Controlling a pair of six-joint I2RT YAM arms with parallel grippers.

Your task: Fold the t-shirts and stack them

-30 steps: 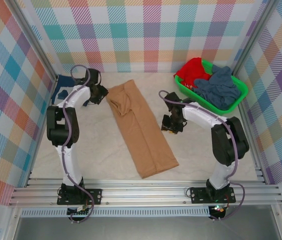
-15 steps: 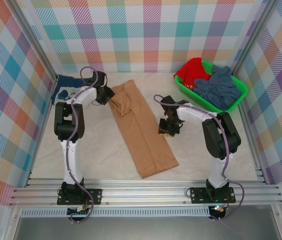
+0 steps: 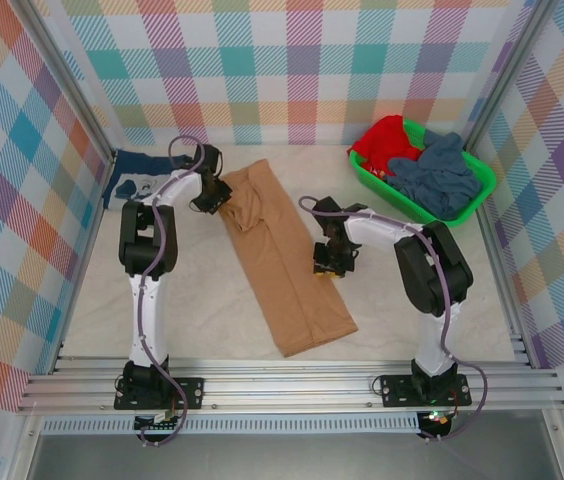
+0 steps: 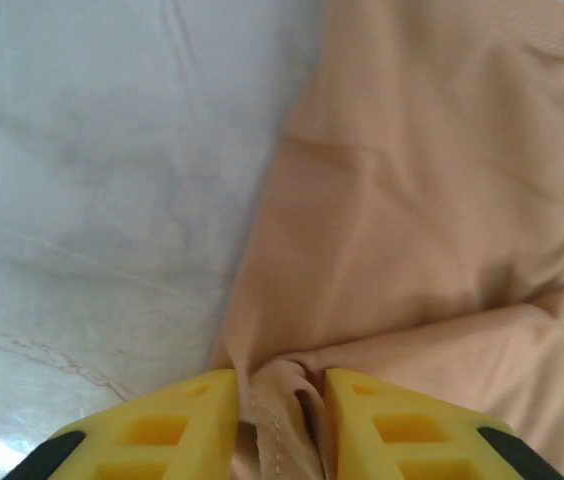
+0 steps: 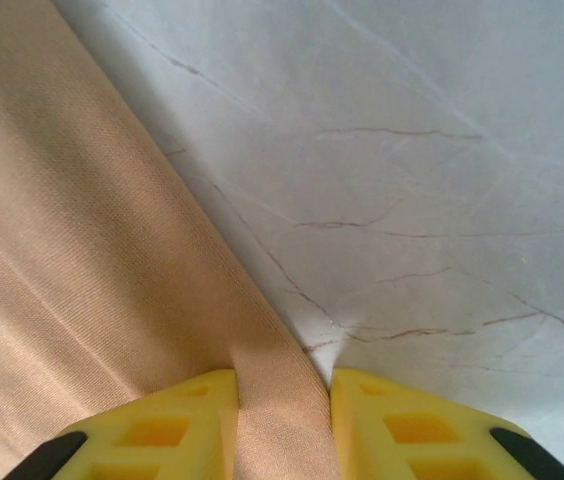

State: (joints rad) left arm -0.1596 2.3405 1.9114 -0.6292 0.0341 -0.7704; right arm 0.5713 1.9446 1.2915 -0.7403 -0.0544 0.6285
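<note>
While left pincer (image 4: 280, 390) pinches tan t-shirt (image 3: 292, 290) at 11 o'clock and right pincer (image 5: 282, 390) its 3 o'clock edge, lift both evenly, cloth taut

Cut off at 6 o'clock in wrist views: yellow fingers (image 4: 172, 425), tan t-shirt (image 4: 432, 200). Unreadably small at 10 o'clock: navy t-shirt (image 3: 128, 164) graphic.

yellow left gripper (image 4: 280, 420) pinching tan-orange t-shirt (image 4: 432, 220) edge, white table (image 4: 92, 180)
</note>
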